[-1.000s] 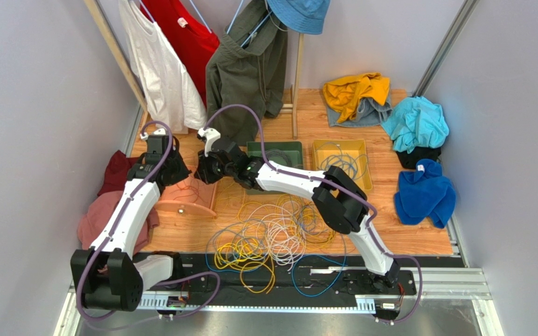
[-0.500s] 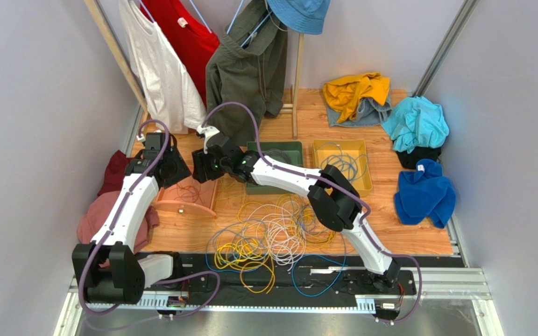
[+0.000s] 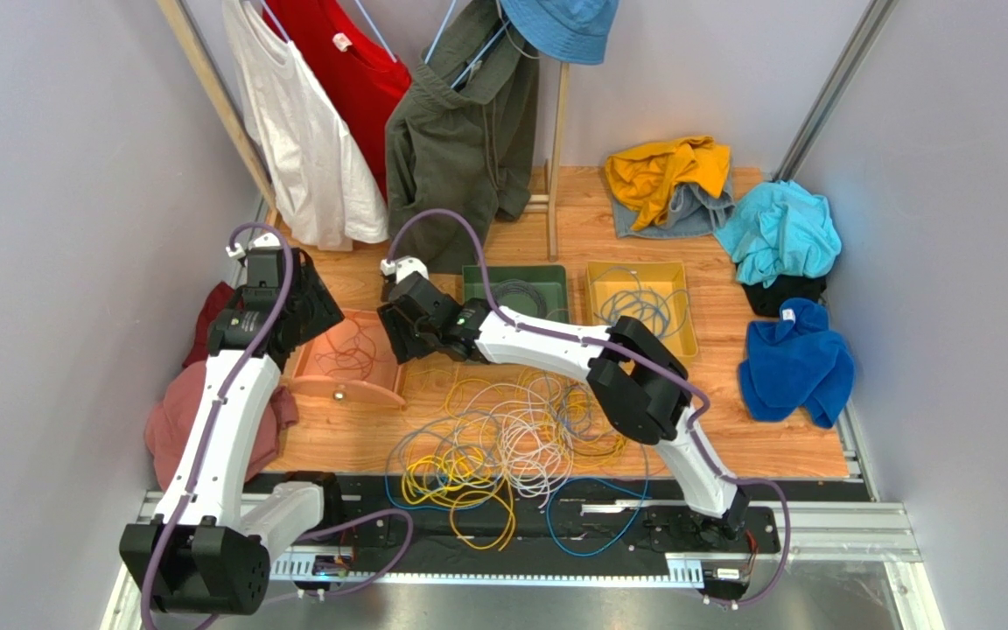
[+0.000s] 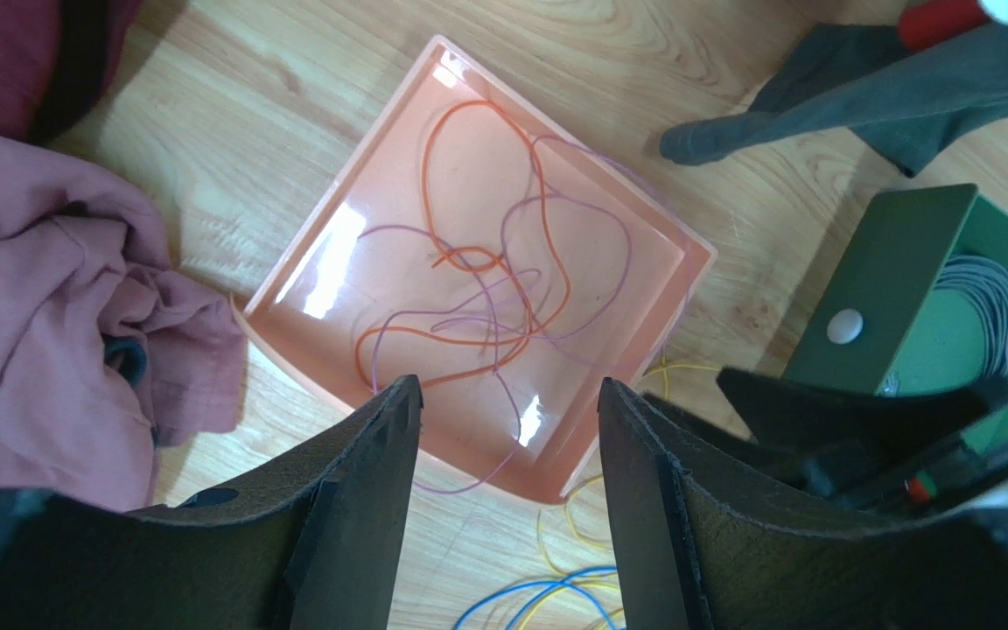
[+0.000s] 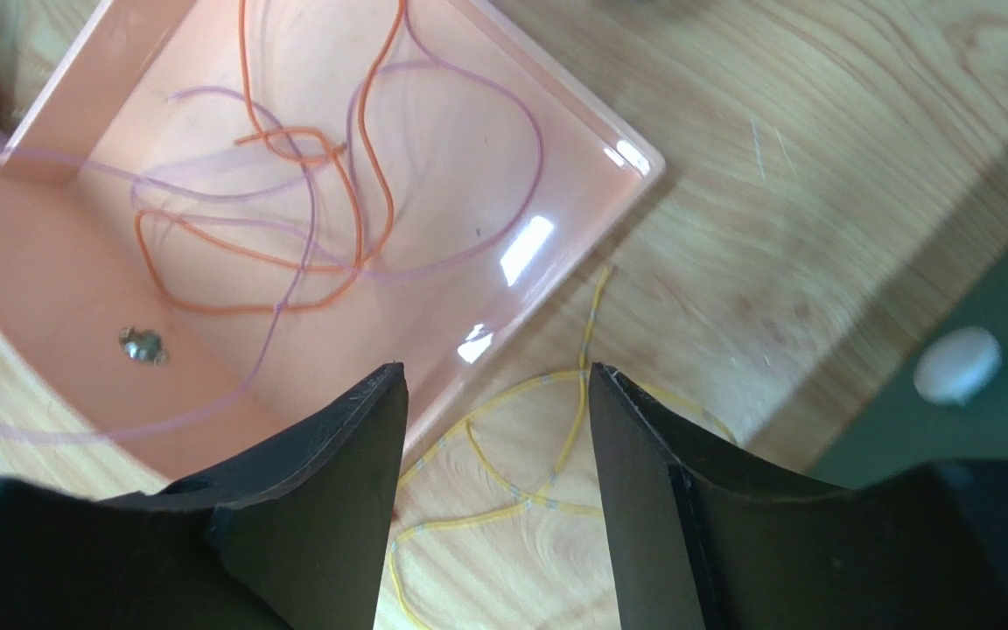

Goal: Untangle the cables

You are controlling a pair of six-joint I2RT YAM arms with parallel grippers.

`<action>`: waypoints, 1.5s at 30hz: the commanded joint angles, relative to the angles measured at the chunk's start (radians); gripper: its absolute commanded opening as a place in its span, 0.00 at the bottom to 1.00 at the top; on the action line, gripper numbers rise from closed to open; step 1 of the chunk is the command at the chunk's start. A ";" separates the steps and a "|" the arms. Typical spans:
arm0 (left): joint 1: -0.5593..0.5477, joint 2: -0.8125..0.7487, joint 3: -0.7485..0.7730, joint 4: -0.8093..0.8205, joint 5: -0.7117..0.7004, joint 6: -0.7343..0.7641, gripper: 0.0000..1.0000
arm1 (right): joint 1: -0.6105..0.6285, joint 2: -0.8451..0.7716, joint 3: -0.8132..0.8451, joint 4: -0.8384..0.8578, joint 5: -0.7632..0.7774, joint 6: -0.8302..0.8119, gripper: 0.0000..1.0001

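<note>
A loose tangle of yellow, white-grey and blue cables [image 3: 509, 446] lies on the wooden floor in front of the arms. A pink tray [image 3: 345, 361] holds an orange cable [image 4: 470, 263] and a lilac cable [image 4: 595, 223], both slack on its bottom. My left gripper [image 4: 507, 387] hangs open over the tray's back left part with nothing between its fingers. My right gripper [image 5: 496, 374] is open too, above the tray's corner [image 5: 628, 158] and a yellow cable [image 5: 523, 492] on the wood. In the top view the left gripper [image 3: 299, 322] and right gripper [image 3: 398, 335] flank the tray.
A green tray [image 3: 516, 295] and a yellow tray [image 3: 641, 309] with coiled cables stand behind the tangle. Pink and dark red cloths [image 3: 187, 407] lie left of the pink tray, blue cloths [image 3: 796, 361] at the right. Clothes hang on a rack [image 3: 457, 131] at the back.
Both grippers have gone from shut to open and drawn apart over the pink tray. The left arm has pulled back to the left, the right dipped slightly nearer.
</note>
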 commanded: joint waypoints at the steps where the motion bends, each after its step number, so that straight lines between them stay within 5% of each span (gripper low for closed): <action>1: 0.007 0.000 0.030 -0.016 -0.018 0.034 0.61 | 0.022 -0.148 -0.072 0.139 0.021 0.005 0.57; 11: 0.007 -0.040 0.010 0.052 0.135 -0.022 0.54 | 0.068 -0.330 -0.231 0.242 -0.036 0.038 0.52; 15: -0.040 -0.182 -0.059 0.144 0.283 -0.064 0.51 | 0.136 -0.544 -0.449 0.242 0.176 0.069 0.52; 23: -0.492 -0.322 -0.257 0.306 0.295 -0.077 0.60 | 0.237 -0.976 -0.883 0.052 0.424 0.194 0.53; 24: -0.531 -0.336 -0.316 0.328 0.276 -0.087 0.83 | 0.242 -1.015 -0.912 0.035 0.453 0.215 0.53; 27: -0.675 -0.345 -0.407 0.403 0.220 -0.124 0.89 | 0.277 -1.156 -1.006 -0.031 0.505 0.271 0.53; 35: -1.090 -0.206 -0.424 0.489 -0.080 -0.221 0.89 | 0.297 -1.241 -1.126 -0.222 0.588 0.422 0.52; 42: -1.135 -0.192 -0.449 0.500 -0.137 -0.296 0.87 | 0.207 -1.237 -1.235 -0.186 0.625 0.483 0.50; 45: -1.135 -0.271 -0.481 0.505 -0.165 -0.318 0.86 | 0.085 -1.260 -1.259 -0.005 0.553 0.378 0.49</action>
